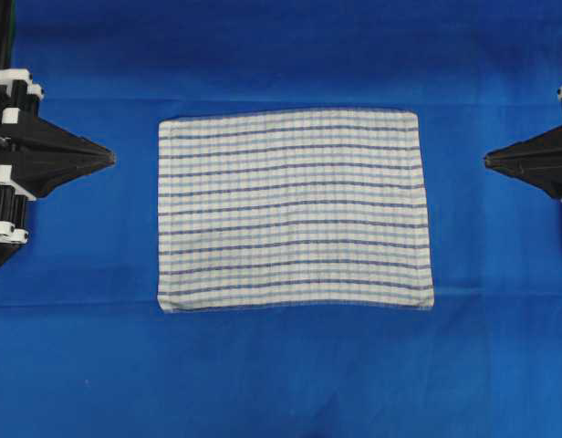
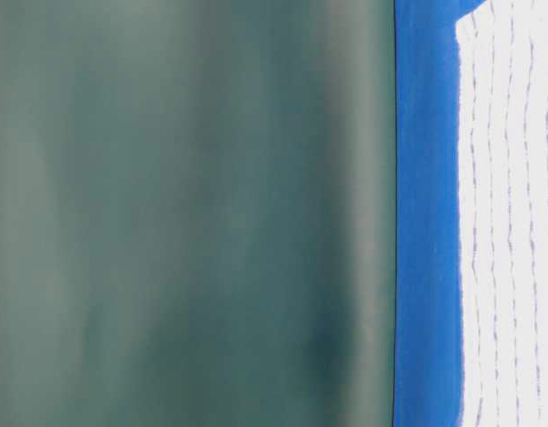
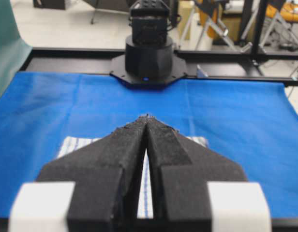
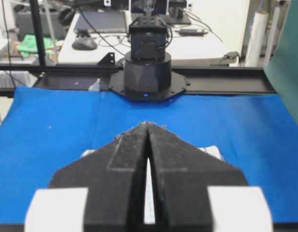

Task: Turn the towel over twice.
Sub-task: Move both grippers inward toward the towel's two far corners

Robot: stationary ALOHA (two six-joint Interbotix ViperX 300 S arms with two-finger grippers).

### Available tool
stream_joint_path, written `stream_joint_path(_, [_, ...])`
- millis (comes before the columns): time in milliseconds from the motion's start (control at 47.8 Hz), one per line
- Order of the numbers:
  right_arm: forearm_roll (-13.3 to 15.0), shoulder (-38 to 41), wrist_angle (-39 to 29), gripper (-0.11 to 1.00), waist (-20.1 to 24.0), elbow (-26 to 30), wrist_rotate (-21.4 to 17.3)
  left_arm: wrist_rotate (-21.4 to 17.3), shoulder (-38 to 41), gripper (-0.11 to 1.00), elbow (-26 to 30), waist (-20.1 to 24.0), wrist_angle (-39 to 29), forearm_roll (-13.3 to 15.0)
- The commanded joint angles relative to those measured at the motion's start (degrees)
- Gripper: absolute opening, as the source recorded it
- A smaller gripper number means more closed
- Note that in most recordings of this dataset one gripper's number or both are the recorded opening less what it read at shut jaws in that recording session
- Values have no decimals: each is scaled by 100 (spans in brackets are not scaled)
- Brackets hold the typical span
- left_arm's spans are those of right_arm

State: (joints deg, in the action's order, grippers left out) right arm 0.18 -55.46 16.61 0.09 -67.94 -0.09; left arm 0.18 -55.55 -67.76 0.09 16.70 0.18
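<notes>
The towel [image 1: 295, 210] is lying flat and spread out in the middle of the blue-covered surface [image 1: 281, 374], its long axis running side to side between the two arms, stripes following that length. The left tool [image 1: 110, 158] and right tool [image 1: 488, 161] are both sitting closed and empty, well apart from the cloth. To flip it cleanly, I'd judge each should be opening, then pinching a hemmed edge.

Each tool [image 3: 147, 118] is clear of the towel [image 3: 71, 145].
</notes>
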Motion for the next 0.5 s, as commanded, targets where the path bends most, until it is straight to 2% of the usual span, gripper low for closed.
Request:
stream_joint_path(0, [-26, 53, 26, 0, -79, 193, -9, -79, 53, 0, 114, 9, -9, 88])
stream_joint_path(230, [-44, 193, -483, 0, -483, 360, -62, -79, 211, 0, 79, 220, -9, 105])
stream_joint_path(482, [-343, 791, -747, 0, -1301, 343, -62, 26, 721, 0, -9, 923, 18, 114])
